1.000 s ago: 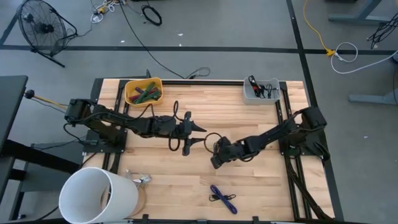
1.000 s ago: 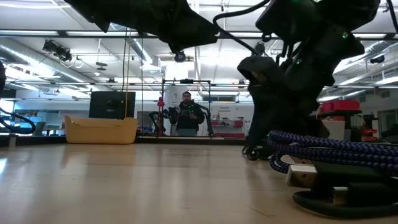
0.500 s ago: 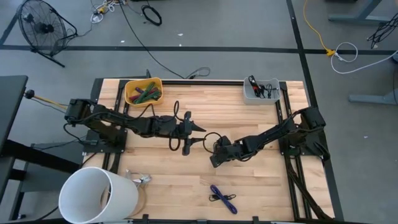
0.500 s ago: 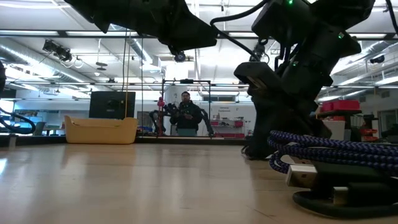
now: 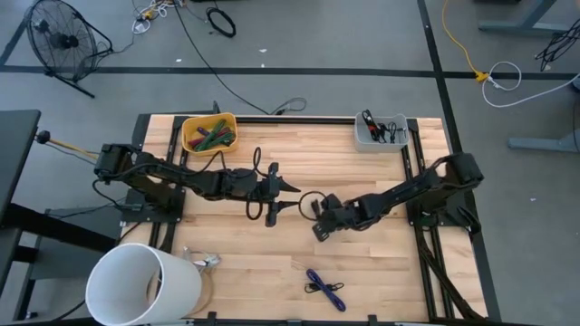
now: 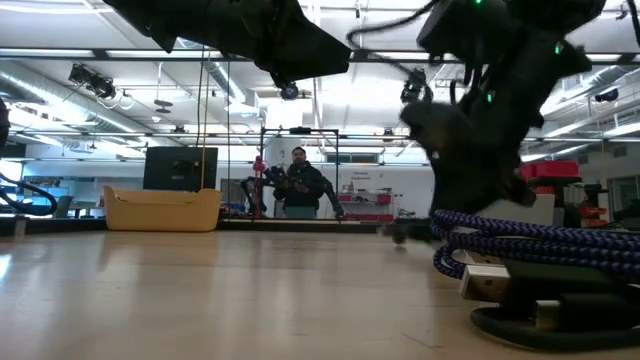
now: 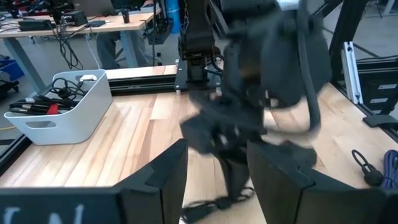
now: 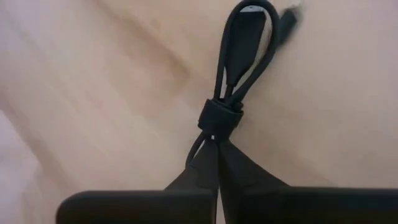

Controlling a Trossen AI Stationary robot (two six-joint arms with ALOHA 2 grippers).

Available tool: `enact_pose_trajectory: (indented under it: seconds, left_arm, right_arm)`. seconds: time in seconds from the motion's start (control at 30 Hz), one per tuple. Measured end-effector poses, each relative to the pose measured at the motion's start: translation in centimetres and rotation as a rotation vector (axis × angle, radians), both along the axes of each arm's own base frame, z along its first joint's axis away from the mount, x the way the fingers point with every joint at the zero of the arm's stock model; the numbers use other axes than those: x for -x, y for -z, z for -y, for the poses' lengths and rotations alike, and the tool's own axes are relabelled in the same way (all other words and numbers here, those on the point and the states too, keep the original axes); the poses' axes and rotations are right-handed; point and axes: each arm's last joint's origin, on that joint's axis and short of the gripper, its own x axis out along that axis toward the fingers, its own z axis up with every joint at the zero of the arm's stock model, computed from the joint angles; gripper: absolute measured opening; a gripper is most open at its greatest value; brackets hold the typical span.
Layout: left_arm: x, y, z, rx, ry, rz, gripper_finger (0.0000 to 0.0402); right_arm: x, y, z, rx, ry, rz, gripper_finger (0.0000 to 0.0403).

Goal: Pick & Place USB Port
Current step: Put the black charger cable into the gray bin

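A black USB cable [image 8: 242, 56], bundled into a long loop with a black band [image 8: 221, 115] round it, lies at the table's middle. My right gripper [image 8: 216, 144] [image 5: 319, 220] slants down over it and is shut on it. In the left wrist view the cable [image 7: 214, 203] shows below the blurred right hand. My left gripper [image 5: 290, 197] [image 7: 217, 186] hangs open just left of it, pointing toward the table's right edge, with nothing between its fingers. My right gripper pinches the cable's strands [image 8: 213, 135] between its two fingertips, just behind the band, at one end of the bundle. The fingers come slanting down from the table's right side and lie along the bundle. Whether the loop's far end rests on the table I cannot tell.
A coiled blue cable [image 5: 324, 288] lies near the front edge and fills the low view's right foreground [image 6: 540, 245]. A yellow bin [image 5: 209, 133] stands at the far left, a grey bin [image 5: 381, 131] at the far right, a white bucket [image 5: 143, 282] at the near left.
My right gripper has shut on the black cable's banded end. It has tipped at the wrist and shifted a little toward the table's right edge.
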Motion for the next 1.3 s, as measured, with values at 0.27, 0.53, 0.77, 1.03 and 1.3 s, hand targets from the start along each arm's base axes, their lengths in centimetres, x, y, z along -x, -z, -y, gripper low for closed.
enact_pose_trajectory:
  seconds: [0.27,0.53,0.77,1.03,1.3]
  left_arm:
    - [0.0,0.0,0.0,0.0,-0.001,0.002,0.0172]
    - [0.0,0.0,0.0,0.003,-0.001,0.001,0.0172]
    - [0.0,0.0,0.0,0.008,-0.002,0.001,0.0172]
    - [0.0,0.0,0.0,0.008,-0.003,0.002,0.0172]
    - [0.0,0.0,0.0,0.009,-0.002,0.002,0.0172]
  right_arm:
    - [3.2,-4.9,1.6,0.148,0.061,-0.019,0.0]
    - [7.6,-8.8,5.7,0.375,0.165,-0.12,0.0]
    - [10.7,-10.8,10.4,0.557,0.291,-0.256,0.0]
    - [11.7,-11.4,14.8,0.792,0.365,-0.431,0.0]
    - [10.9,-10.8,17.4,0.935,0.374,-0.584,0.0]
